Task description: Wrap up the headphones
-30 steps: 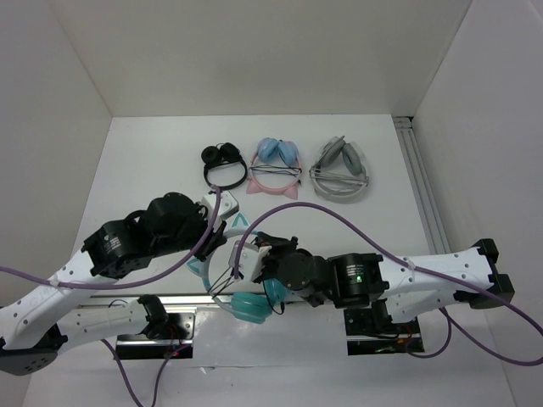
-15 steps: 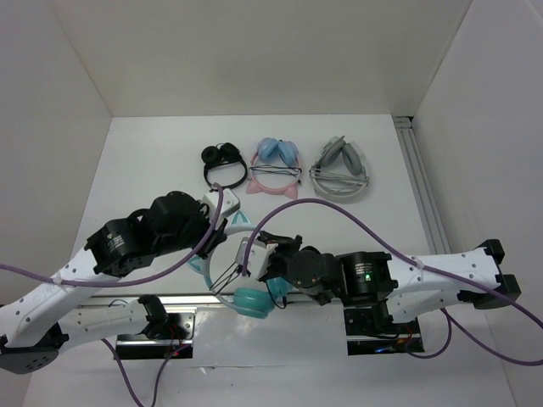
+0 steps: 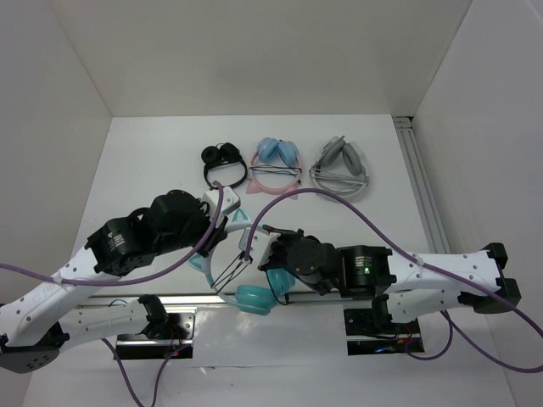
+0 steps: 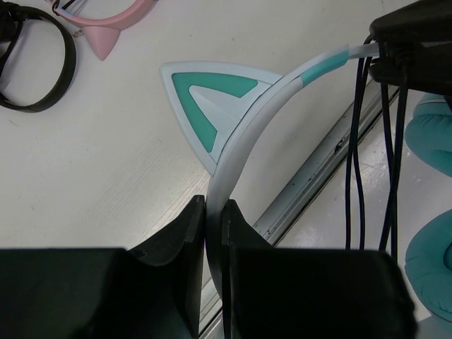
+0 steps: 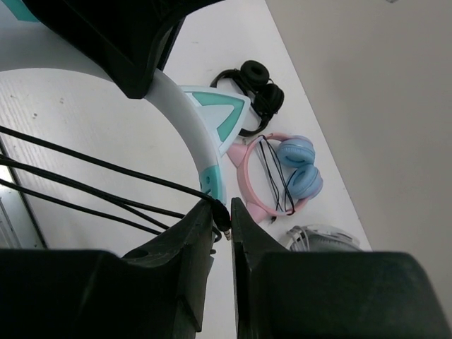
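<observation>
Holding the headphones (image 3: 254, 299) high over the white surface (image 3: 153, 161), on the arm-base side of the pink pair (image 3: 273, 176) and well apart from it. The teal cups hang. Clenched on the pale headband (image 4: 248, 120) with the left jaws, the teal cat ear (image 4: 210, 99) pointing toward the pink pair. Pinching the thin black cable (image 5: 106, 185) with the right jaws, right at its plug (image 5: 224, 226), with several strands drawn across the band.

Possible trouble, judged from this:
- Could sweep the right arm's purple lead (image 3: 339, 208), arching just short of the pink pair, into that pair and drag it along on a wider loop.
- Could twist the headband out of the left jaws by hauling the cable too hard, given a grip on one narrow stretch of band.
- Could lose the turns already laid through any slackening, leaving strands to slide off the curved band.
- Could pop the plug free, with so little cable left beyond the pinch.

Against a second ago: swung the right arm closer to the pink pair, with the purple lead arching nearer to it. Carried the teal cups a little that way too. Nudged the cat ear only slightly nearer.
</observation>
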`<state>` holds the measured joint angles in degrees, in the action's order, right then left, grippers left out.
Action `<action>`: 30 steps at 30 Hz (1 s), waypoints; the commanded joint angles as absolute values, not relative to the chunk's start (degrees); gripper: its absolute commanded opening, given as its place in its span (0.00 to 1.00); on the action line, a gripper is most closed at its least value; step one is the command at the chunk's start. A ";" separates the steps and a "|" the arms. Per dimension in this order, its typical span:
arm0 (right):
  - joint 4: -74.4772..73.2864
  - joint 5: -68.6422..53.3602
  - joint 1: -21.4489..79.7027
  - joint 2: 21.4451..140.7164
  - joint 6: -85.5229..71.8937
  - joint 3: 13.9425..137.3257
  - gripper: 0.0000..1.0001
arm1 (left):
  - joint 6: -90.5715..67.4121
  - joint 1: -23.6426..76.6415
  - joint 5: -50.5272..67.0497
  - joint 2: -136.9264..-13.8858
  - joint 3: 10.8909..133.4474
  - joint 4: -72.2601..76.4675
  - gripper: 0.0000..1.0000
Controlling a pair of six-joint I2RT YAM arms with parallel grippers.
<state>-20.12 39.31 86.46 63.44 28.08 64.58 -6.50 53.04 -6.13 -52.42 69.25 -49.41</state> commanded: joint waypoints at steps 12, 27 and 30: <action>-18.28 45.18 81.66 60.21 28.48 65.65 0.25 | -7.21 53.44 -5.62 -50.62 71.72 -53.53 0.00; -18.27 39.56 75.42 59.14 29.45 64.07 0.32 | -7.73 54.05 -6.68 -50.62 71.19 -53.53 0.00; -19.59 35.25 74.00 59.85 28.39 65.65 0.32 | -7.73 54.05 -5.54 -50.10 71.19 -53.53 0.00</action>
